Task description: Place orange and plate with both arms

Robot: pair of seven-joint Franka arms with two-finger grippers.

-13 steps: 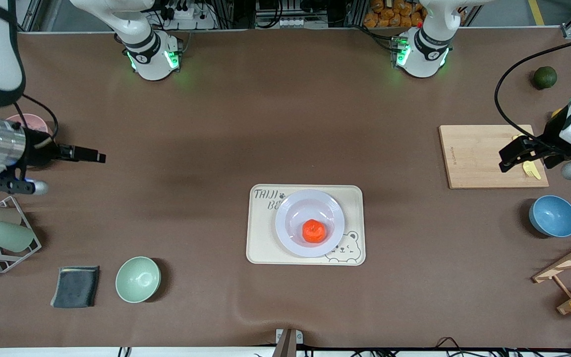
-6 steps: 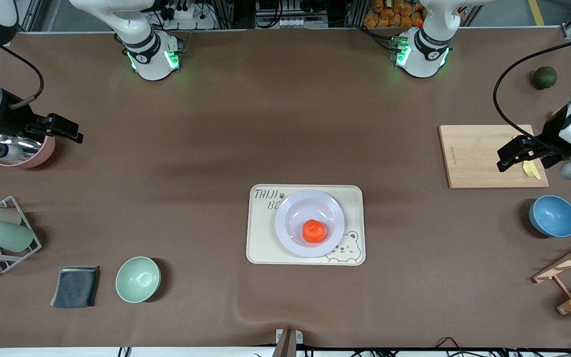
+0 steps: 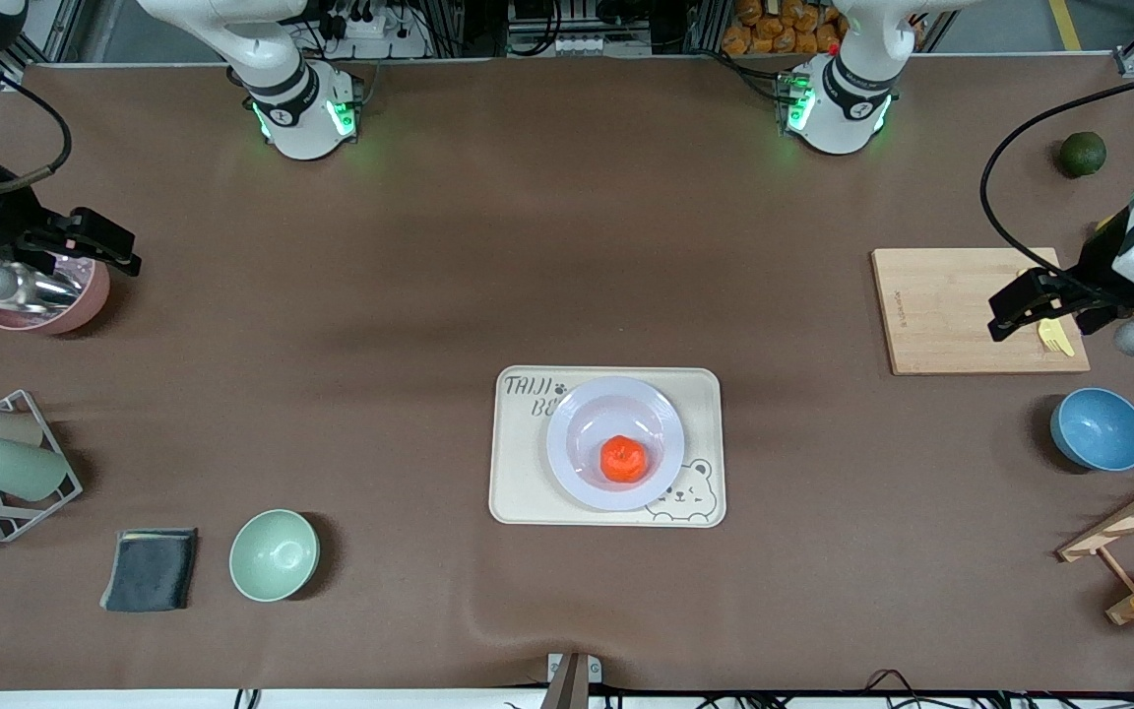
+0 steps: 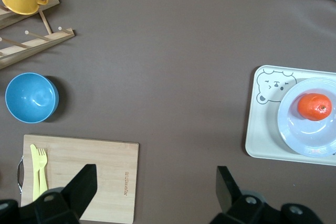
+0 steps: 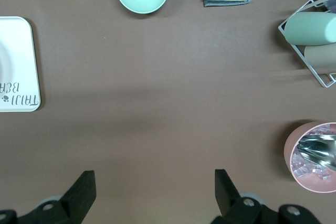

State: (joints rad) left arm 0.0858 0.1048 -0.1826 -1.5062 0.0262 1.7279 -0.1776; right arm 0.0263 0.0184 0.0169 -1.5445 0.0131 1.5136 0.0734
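On the brown table (image 3: 429,295), the orange (image 3: 622,459) sits in the plate (image 3: 577,433), which rests on the bear-printed tray (image 3: 518,492). The left gripper (image 3: 1010,313) hovers over the cutting board (image 3: 941,305), fingers spread wide and empty. The right gripper (image 3: 104,246) hangs beside the pink bowl (image 3: 75,310), likewise spread, grasping nothing.

The orange (image 3: 622,459) sits in the plate (image 3: 614,399) near its centre, and the plate rests on the bear-printed tray (image 3: 518,492). The left gripper (image 3: 1015,313), fingers spread, hovers over the wooden board (image 3: 931,310); the right gripper (image 3: 99,241), also spread, hangs beside the pink bowl (image 3: 85,305).
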